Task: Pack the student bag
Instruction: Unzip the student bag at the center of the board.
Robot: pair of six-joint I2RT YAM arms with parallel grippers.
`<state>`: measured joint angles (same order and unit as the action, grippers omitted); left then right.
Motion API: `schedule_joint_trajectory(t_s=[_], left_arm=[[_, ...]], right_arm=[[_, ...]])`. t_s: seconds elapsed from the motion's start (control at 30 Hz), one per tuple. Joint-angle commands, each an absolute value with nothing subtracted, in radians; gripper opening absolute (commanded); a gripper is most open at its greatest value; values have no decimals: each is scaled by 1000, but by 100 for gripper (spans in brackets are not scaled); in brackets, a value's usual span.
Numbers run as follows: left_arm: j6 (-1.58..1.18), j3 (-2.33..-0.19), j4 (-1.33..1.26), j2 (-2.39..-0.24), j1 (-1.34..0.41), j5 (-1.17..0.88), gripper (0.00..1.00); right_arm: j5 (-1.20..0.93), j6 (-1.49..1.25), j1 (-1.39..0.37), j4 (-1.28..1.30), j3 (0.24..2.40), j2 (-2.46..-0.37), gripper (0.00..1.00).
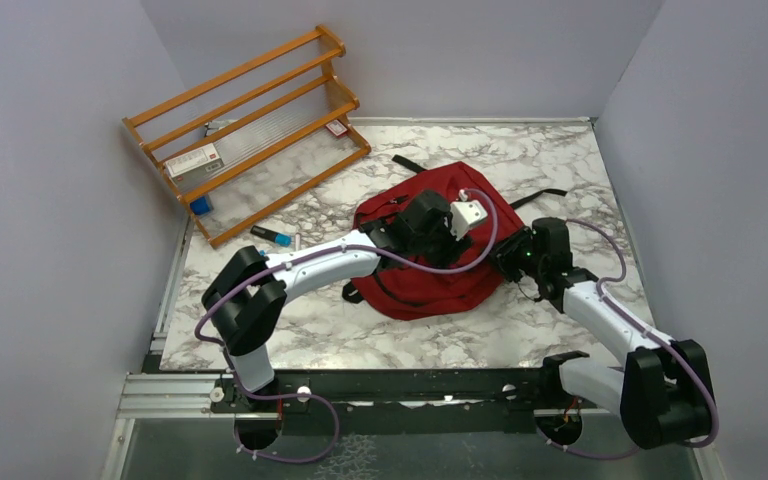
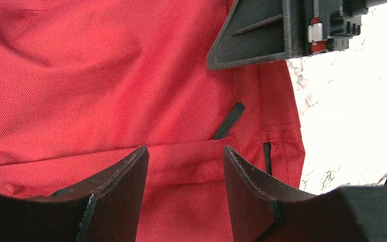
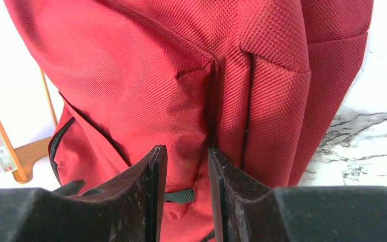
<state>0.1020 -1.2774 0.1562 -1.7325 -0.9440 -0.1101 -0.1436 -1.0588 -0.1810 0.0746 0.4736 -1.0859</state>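
The student bag (image 1: 430, 290), dark red with black straps, lies flat in the middle of the marble table. My left gripper (image 1: 428, 228) hovers over its upper middle. In the left wrist view it is open (image 2: 186, 151), with red fabric (image 2: 106, 75) and a pocket seam below the gap. My right gripper (image 1: 512, 258) is at the bag's right edge. In the right wrist view its jaws (image 3: 187, 148) stand narrow around a raised fold of the bag (image 3: 181, 75), and creases run into the gap.
A wooden rack (image 1: 250, 130) lies tilted at the back left with small boxes (image 1: 194, 161) on it. A dark pen with a blue cap (image 1: 272, 236) lies in front of it. Black straps (image 1: 538, 196) trail from the bag's far side. Walls close in on three sides.
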Motion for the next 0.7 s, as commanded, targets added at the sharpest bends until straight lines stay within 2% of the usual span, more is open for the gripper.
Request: schedule_joint_trajectory(t_s=[0.0,0.23,0.3,0.37,0.43,0.5,0.67], left_arm=[[135,-1309,161,-1742,-956,-76,57],[154,-1318,169,-1755,-967,-84,57],[163,-1323,169,-1763,-974,-92,57],[178,-1327,168,-1768,-987,-91,58],[194,-1330,166,-1771,-1001,-67,61],[208,-1335,162,-1774,-1014,-44,62],[228,-1350,161,-1794,-1025,-56,64]], right_arm=[[-171,-1095,-175,12,473,-1139,40],[-160,-1113,-175,-32,455,-1151,43],[-157,-1115,-175,-57,451,-1160,36],[-154,-1114,-175,-70,456,-1173,16],[-156,-1107,-175,-75,463,-1180,5],[-162,-1102,-175,-74,468,-1175,1],[-189,-1093,-175,-79,468,-1154,1]])
